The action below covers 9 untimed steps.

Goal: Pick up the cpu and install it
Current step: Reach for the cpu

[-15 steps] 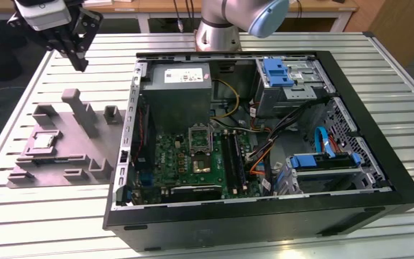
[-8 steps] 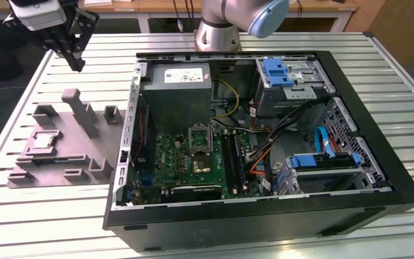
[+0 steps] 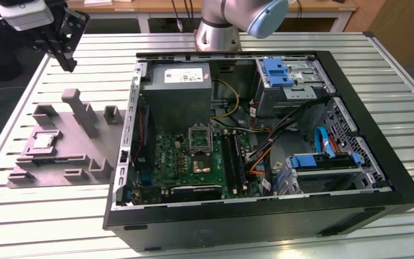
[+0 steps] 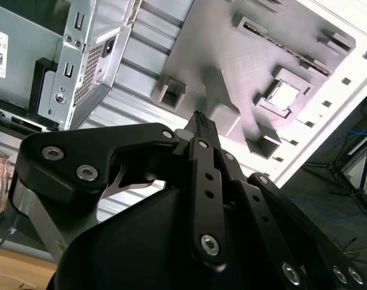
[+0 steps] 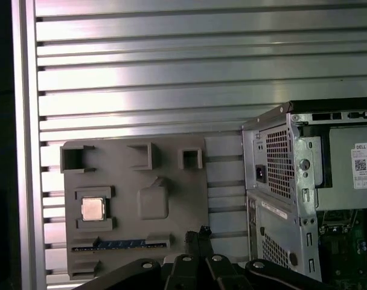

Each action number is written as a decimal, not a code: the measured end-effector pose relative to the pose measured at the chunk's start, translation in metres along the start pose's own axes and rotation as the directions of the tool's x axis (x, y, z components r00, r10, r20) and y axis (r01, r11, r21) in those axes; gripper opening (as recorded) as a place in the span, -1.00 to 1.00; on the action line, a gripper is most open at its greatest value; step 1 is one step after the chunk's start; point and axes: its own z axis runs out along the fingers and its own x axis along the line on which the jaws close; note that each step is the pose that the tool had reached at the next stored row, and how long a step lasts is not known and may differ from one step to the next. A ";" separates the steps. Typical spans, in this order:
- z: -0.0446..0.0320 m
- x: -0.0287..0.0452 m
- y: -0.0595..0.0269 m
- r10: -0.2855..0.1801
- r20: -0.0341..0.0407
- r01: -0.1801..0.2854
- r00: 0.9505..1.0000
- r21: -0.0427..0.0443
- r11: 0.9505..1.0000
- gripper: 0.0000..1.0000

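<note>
In the exterior view we see the gripper [image 3: 69,65] raised well above the slatted table [image 3: 49,216], at the far end on the exterior view's left, past the far edge of the grey fixture [image 3: 70,162]. Jaws are together, tips meeting in a point, w/ nothing between them. Both wrist views show the same closed tips of the gripper [image 4: 198,118] [image 5: 198,232] from behind.

The cpu [image 3: 45,141] lies flat in a square pocket of the fixture, toward the exterior view's left, well apart from the gripper and not touched by it.

The first wrist view looks straight down on the fixture [image 5: 171,175]. There we get the cpu [image 5: 93,209] w/ its pale metal face seated inside the pocket walls, plus a blue strip [image 5: 120,244] lying in a slot of the fixture. The second wrist view has the fixture [image 4: 232,54] at a slant, the cpu [image 4: 284,95] bright in its pocket.

The exterior view gives us the inside of the open pc case [image 3: 264,216], to the right of the fixture: green board [image 3: 185,162], metal-framed socket [image 3: 198,136], psu [image 3: 181,91] at the far side. The wrist views show the outer corner of the pc case [image 4: 81,66] [image 5: 280,175] w/ its vent grille, and the first also part of the board.
</note>
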 end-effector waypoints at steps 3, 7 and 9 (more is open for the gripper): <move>0.0000 0.0015 -0.0001 0.000 0.000 0.000 1.000 0.000 1.000 -0.79; -0.0001 0.0035 -0.0003 0.000 0.000 0.000 1.000 0.000 1.000 -0.79; -0.0003 0.0107 -0.0008 0.000 0.000 0.000 1.000 0.000 1.000 -0.79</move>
